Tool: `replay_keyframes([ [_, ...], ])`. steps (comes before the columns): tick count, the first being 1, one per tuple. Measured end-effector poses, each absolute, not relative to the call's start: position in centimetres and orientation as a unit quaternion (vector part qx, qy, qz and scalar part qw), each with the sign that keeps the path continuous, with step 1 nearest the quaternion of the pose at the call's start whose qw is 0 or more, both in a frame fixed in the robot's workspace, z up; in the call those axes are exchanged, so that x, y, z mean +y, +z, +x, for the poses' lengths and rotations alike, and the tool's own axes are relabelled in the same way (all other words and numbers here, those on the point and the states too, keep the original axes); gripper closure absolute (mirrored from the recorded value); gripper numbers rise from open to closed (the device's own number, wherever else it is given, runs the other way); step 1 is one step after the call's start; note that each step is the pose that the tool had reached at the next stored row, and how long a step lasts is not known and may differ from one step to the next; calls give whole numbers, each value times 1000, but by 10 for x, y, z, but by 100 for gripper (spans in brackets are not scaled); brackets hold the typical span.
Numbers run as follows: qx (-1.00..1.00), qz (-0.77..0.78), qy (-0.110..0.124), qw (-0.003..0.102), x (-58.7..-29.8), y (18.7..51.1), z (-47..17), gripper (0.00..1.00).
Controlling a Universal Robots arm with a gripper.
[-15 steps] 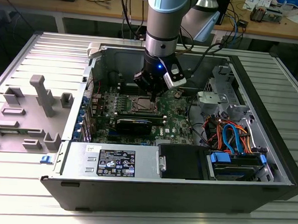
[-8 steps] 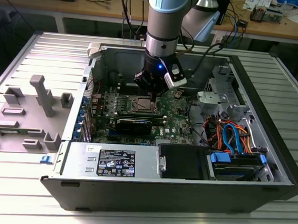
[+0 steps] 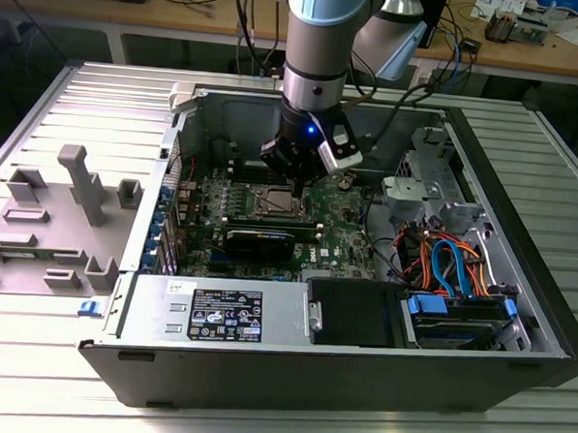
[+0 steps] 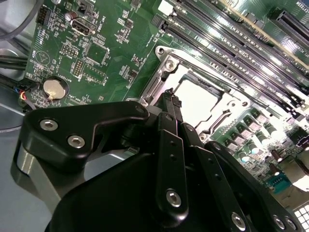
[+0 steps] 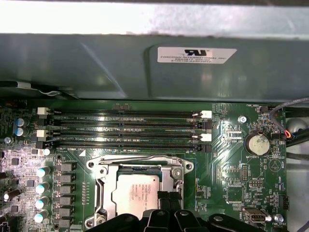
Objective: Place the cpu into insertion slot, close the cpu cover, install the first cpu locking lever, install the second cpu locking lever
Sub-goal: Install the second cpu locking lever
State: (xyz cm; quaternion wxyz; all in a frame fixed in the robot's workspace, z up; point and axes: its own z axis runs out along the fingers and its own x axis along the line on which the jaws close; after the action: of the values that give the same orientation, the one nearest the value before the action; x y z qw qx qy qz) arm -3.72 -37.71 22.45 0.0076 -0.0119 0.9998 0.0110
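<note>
Grey plastic fixtures [image 3: 71, 210]: matte, blocky holders are sitting on the ribbed worktop [image 3: 42, 116] at the exterior view's left, well apart from the work.
Cpu [image 5: 135, 193]: its dull silver, flat square top is already lying inside the insertion slot [image 5: 99, 170], under the thin metal cpu cover [image 5: 140, 163].
End effector [image 4: 169, 96]: its black fingers are pressed together at the socket's edge, pinching nothing you can make out.
Step in hand: you are likely working a locking lever; keep pressure on the thin wire, off the chip.
Green board [image 4: 104, 29]: glossy, densely populated.
</note>
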Motion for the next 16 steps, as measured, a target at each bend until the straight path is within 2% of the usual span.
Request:
replay_keyframes([
  [16, 1000, -12, 11, 8, -381, 225, -37, 89],
])
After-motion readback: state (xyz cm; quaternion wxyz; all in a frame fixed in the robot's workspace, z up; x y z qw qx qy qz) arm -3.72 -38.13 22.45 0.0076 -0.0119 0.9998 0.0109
